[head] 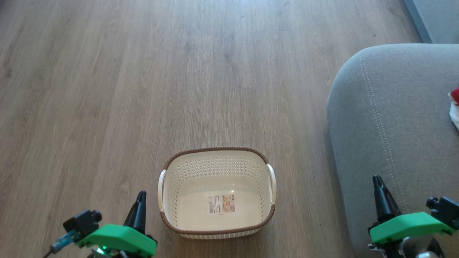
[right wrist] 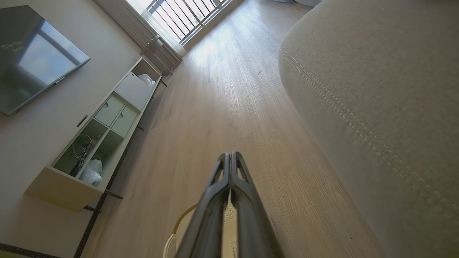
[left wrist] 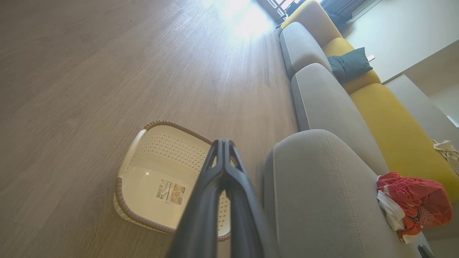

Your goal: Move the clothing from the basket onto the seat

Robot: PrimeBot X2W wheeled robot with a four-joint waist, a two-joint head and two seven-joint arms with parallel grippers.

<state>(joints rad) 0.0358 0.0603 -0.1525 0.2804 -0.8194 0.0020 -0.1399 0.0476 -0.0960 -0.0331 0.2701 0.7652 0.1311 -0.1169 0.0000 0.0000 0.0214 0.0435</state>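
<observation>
- I see a pale wood-plank floor running to a bright barred window. A dark screen hangs on the wall above a low shelf unit.
- One basket stands on the floor between my two hands, just beside the seat. It has two white handles.
- The basket holds no cloth, only one paper label on its bottom.
- The clothing lies in one heap on the seat, well apart from the basket. It is red cloth with white lettering and a white part; I cannot count the pieces.
- Behind the seat are yellow back cushions and one dark teal pillow.
- My left hand is closed, fingers pressed together, gripping nothing, above the floor beside the basket.
- My right hand is closed too and empty, at the seat's edge.
</observation>
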